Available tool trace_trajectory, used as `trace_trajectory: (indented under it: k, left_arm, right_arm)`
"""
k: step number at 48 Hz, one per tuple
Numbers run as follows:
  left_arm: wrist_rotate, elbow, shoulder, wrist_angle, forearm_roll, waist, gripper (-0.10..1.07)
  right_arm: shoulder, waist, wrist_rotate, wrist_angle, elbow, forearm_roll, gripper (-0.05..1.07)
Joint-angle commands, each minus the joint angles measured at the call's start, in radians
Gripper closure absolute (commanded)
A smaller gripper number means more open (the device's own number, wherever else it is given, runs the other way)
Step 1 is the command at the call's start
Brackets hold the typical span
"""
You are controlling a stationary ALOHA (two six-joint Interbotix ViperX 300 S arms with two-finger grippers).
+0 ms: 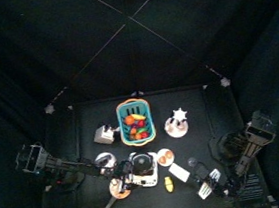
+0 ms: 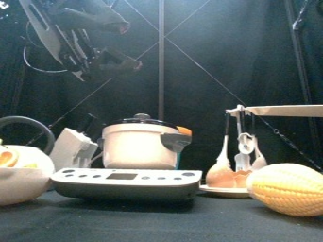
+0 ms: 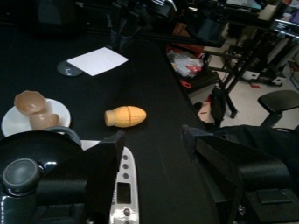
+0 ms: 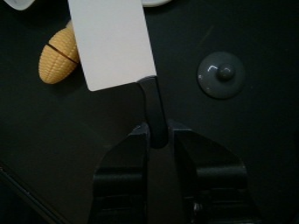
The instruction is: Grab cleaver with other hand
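The cleaver (image 4: 114, 42) has a broad whitish blade and a short dark handle. My right gripper (image 4: 152, 133) is shut on the handle and holds the blade flat, low over the table beside a yellow corn cob (image 4: 61, 54). In the top view the cleaver (image 1: 179, 172) lies at the table's front right, with my right gripper (image 1: 208, 177) just to its right. My left gripper (image 3: 158, 171) is open and empty. It hangs high over the table's left part (image 1: 108, 162) and looks across at the blade (image 3: 97, 61). In the front view the left gripper (image 2: 78, 47) is at the top left.
A teal basket (image 1: 135, 125) of food stands at the back. A white pot (image 2: 142, 144) stands on a flat electric cooker. A plate (image 2: 229, 190) and the corn (image 2: 290, 189) sit front right. A utensil rack (image 2: 271, 111) stands right. A grey round lid (image 4: 222, 72) lies near the blade.
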Motion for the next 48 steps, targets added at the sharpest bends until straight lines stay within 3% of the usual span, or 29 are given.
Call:
trace_trajectory:
  k: [1,12,26,32,41,48]
  left_arm:
    - [-0.003,-0.014,-0.003,-0.011,-0.005,0.0,0.08]
    - [-0.003,-0.02,-0.003,-0.015,-0.115,0.002,0.08]
    - [-0.006,-0.031,0.002,-0.083,-0.353,-0.002,0.08]
    - [-0.006,-0.048,0.006,-0.095,-0.39,-0.02,0.08]
    - [-0.008,-0.091,0.031,-0.095,-0.393,-0.034,0.08]
    - [-0.014,-0.124,0.081,-0.095,-0.397,-0.048,0.08]
  right_arm:
    - [-0.029,-0.003,-0.003,0.005,-0.011,-0.006,0.62]
    - [-0.04,-0.005,-0.003,0.005,-0.018,-0.086,0.62]
    - [-0.043,-0.032,-0.031,0.005,-0.011,-0.253,0.63]
    - [-0.038,-0.084,-0.204,0.003,-0.04,-0.262,0.63]
    - [-0.023,-0.195,-0.586,0.005,-0.123,-0.204,0.63]
    - [0.006,-0.253,-0.742,0.023,-0.17,-0.193,0.62]
